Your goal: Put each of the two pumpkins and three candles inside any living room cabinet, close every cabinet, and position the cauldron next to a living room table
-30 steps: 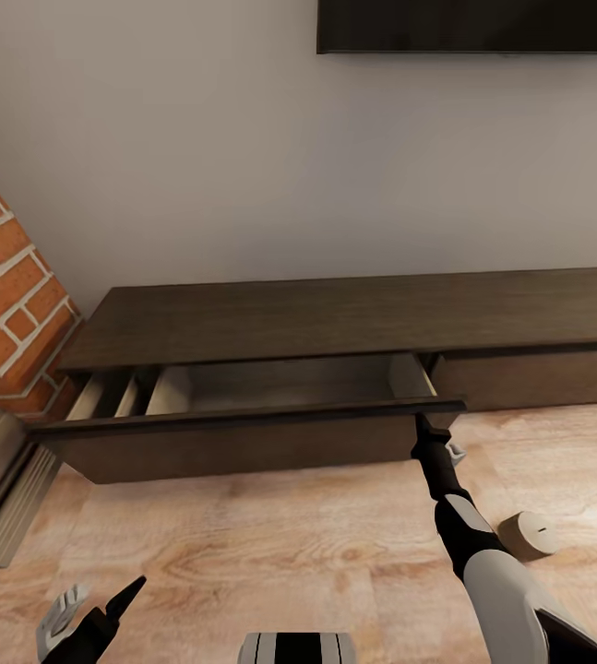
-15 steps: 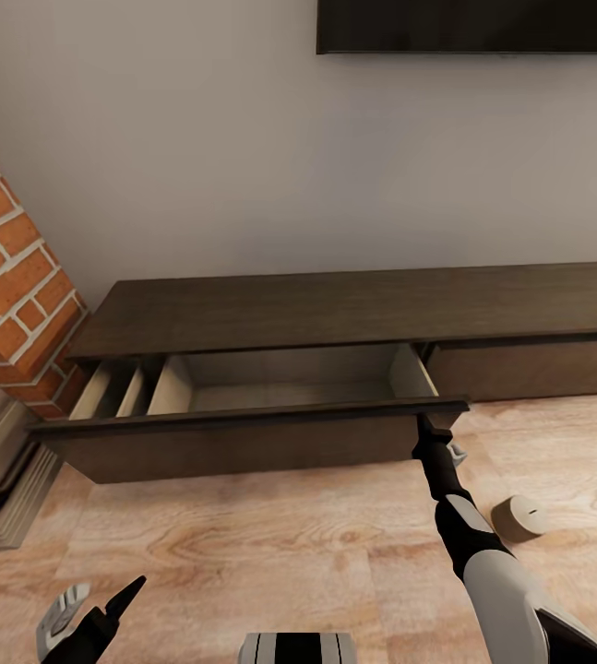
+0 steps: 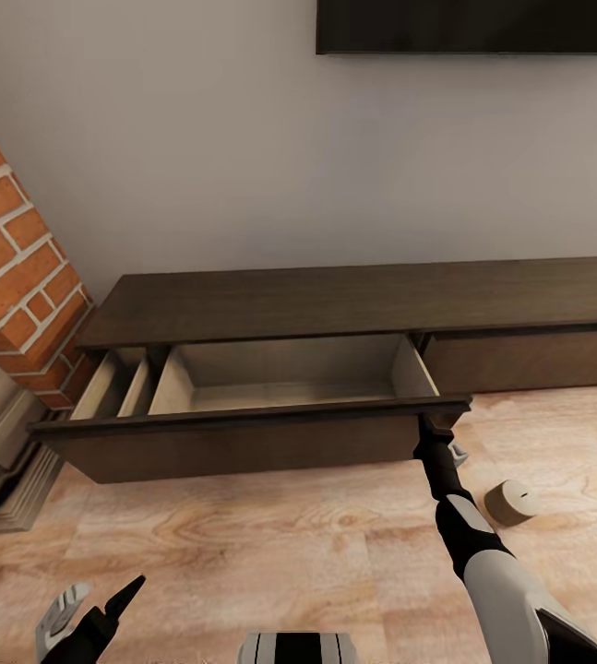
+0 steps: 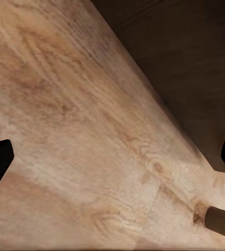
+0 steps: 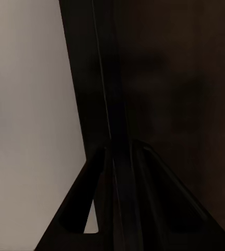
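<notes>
The dark-brown cabinet [image 3: 353, 300] stands against the wall, its left drawer [image 3: 243, 441] pulled out and its pale wood inside bare. My right gripper [image 3: 424, 425] is shut on the top edge of that drawer front near its right end; in the right wrist view the gripper [image 5: 115, 157] clamps the dark edge between its fingers. One tan candle [image 3: 510, 501] stands upright on the floor right of my right arm. Low at the left, my left gripper [image 3: 95, 604] hangs open over the floor. The left wrist view shows a candle [image 4: 220, 219] on the floor. No pumpkins or cauldron are in view.
A brick fireplace [image 3: 17, 277] with a stepped hearth [image 3: 7, 489] stands left of the cabinet. The cabinet's right drawer [image 3: 529, 358] is shut. A dark TV [image 3: 473, 26] hangs on the wall above. Wood floor [image 3: 270, 544] spreads in front.
The left drawer has slid farther out with my right gripper on its edge, showing more of its inside. The whole view has shifted, so the camera moved. The left arm has not moved.
</notes>
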